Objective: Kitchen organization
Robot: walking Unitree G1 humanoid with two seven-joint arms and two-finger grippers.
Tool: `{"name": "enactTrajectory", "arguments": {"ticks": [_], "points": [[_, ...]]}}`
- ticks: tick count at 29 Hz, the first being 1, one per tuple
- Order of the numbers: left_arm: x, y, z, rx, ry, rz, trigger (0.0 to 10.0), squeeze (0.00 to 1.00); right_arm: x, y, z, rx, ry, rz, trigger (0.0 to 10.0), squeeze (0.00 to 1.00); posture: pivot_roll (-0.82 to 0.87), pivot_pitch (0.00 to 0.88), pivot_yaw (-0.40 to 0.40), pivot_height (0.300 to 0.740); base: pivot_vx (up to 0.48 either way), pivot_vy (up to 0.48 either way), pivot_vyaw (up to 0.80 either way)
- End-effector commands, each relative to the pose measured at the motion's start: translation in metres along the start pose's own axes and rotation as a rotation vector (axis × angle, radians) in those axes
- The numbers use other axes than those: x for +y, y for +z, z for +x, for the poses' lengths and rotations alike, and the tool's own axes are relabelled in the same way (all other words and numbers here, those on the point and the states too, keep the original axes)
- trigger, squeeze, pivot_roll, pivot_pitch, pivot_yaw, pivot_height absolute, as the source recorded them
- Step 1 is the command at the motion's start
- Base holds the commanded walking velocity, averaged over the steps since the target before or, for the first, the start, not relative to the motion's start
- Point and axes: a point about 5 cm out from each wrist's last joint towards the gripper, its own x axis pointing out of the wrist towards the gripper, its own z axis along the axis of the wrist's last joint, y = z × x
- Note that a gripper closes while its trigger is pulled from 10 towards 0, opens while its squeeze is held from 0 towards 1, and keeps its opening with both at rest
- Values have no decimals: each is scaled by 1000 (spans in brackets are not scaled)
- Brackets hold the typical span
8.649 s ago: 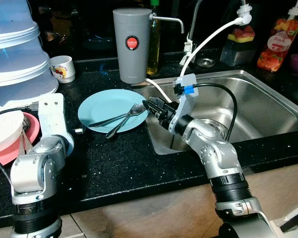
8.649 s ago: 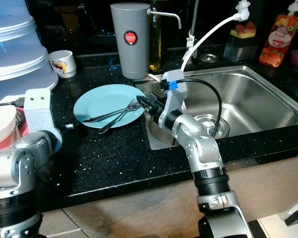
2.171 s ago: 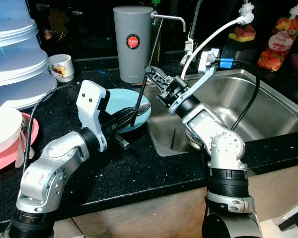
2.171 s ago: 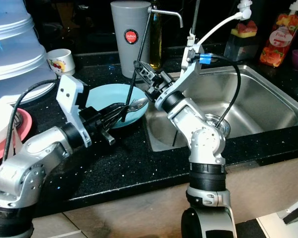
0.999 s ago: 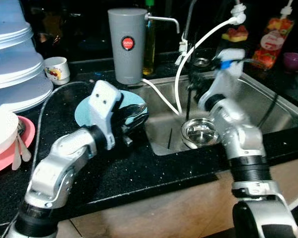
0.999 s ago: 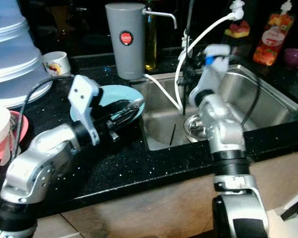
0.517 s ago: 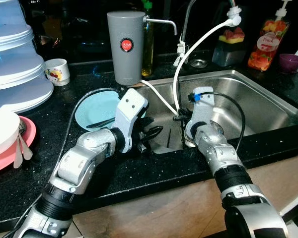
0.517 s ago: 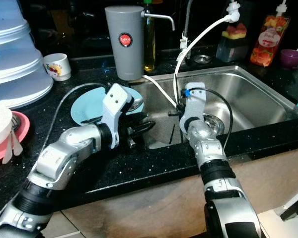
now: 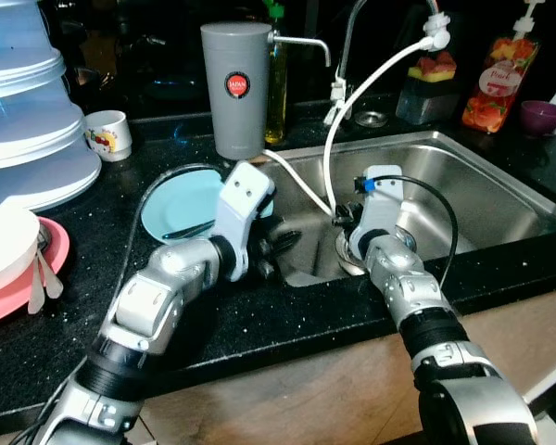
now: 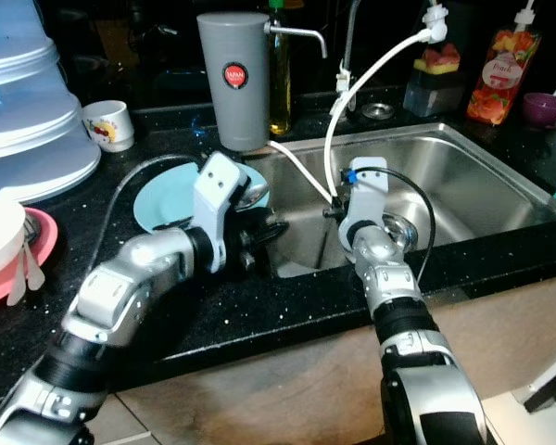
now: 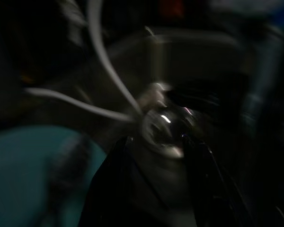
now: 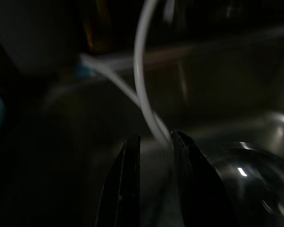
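A light blue plate (image 9: 171,209) lies on the black counter left of the sink, with a utensil handle (image 9: 190,229) showing on it. My left gripper (image 9: 283,241) hovers at the sink's left rim, just right of the plate. In the left wrist view its gripper (image 11: 155,138) is open with nothing between the fingers, and the teal plate (image 11: 23,179) shows beside it. My right gripper (image 9: 338,217) is down inside the steel sink (image 9: 482,185), beside a steel bowl (image 10: 400,230). The right wrist view shows that gripper (image 12: 156,136) narrowly open and empty, with a white hose (image 12: 142,71) behind.
A grey canister (image 9: 235,88) and a tap stand behind the sink. The white hose (image 9: 352,102) loops down into the basin. A cup (image 9: 107,133), stacked clear containers (image 9: 28,120) and a pink plate (image 9: 9,292) are on the left. Bottles (image 9: 491,88) line the back right.
Over the last second my left gripper swung right from the plate to the sink's edge. My right gripper dropped low into the basin. Both are moving now.
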Motion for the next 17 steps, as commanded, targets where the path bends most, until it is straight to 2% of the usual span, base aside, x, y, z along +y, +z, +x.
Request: {"name": "enactTrajectory", "arguments": {"ticks": [1,3,4,5,7,8,9,12,17], "points": [[8,11,-6,-54,86,26,10000,0,4,18,-2,-106,18,72,10000,0,-35,51,39,740,0,0,0],[19,17,-19,-97,221,80,10000,0,8,34,-11,-197,34,133,10000,0,-33,57,38,740,0,0,0],[19,17,-19,-97,221,80,10000,0,8,34,-11,-197,34,133,10000,0,-33,57,38,740,0,0,0],[26,18,-32,-126,321,106,10000,0,13,41,-20,-241,47,167,10000,0,-33,62,40,740,0,0,0],[28,18,-36,-134,354,103,10000,0,15,43,-24,-252,56,180,10000,0,-33,62,40,740,0,0,0],[30,16,-44,-138,396,68,10000,0,22,42,-29,-256,87,178,10000,0,-34,66,42,740,0,0,0],[30,16,-44,-138,396,68,10000,0,22,42,-29,-256,87,178,10000,0,-34,66,42,740,0,0,0],[33,15,-58,-149,471,55,10000,0,36,38,-36,-248,151,165,10000,0,-33,68,39,740,0,0,0],[36,13,-64,-148,530,58,10000,0,44,35,-37,-213,174,188,10000,0,-29,68,30,740,0,0,0]]}}
